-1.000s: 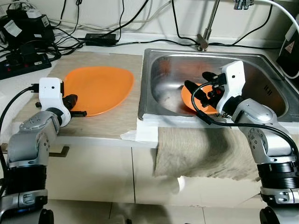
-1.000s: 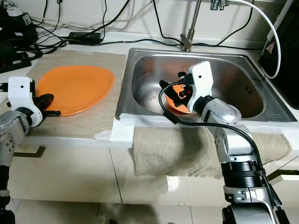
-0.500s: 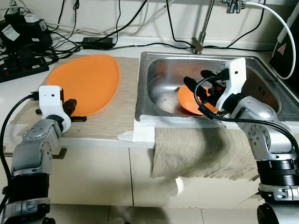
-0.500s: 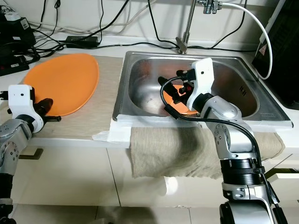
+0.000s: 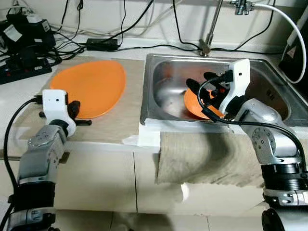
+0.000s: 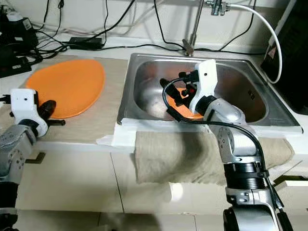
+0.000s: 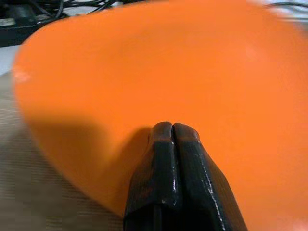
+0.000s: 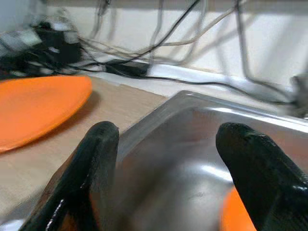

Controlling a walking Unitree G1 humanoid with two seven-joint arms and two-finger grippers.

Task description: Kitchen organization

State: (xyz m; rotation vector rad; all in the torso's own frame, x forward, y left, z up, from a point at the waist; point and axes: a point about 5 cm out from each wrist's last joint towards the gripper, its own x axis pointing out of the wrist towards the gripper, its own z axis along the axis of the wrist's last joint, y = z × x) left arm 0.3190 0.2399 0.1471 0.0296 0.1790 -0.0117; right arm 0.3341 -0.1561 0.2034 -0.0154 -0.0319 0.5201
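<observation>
- Far left: we note a power strip [image 5: 26, 72] and tangled cables [image 5: 72, 29] along the far edge of the counter, well apart from the work area.
- Left: a large orange plate [image 5: 91, 86] lies with its far side raised on a beige mat [image 5: 122, 120]; we judge the mat is there to keep it from sliding on the counter and to catch drips.
- Left gripper [image 5: 79, 115]: at the near rim of the large plate. In the left wrist view its fingers [image 7: 173, 183] are pressed together, with the orange surface directly behind them. We cannot tell whether they touch the rim or only rest beside it; nothing is pinched between them.
- Centre: the steel sink [image 5: 159, 103] holds a smaller orange plate [image 5: 195, 103], tilted against the near wall of the basin.
- Right gripper [image 5: 199, 91]: points level, well above the sink and the small plate, fingers [image 8: 98, 159] spread wide with nothing between them.
- Near right: a grey cloth [image 5: 202, 154] hangs over the counter front, probably padding the edge.
- Far right: the tap [image 5: 209, 33] stands behind the basin.
</observation>
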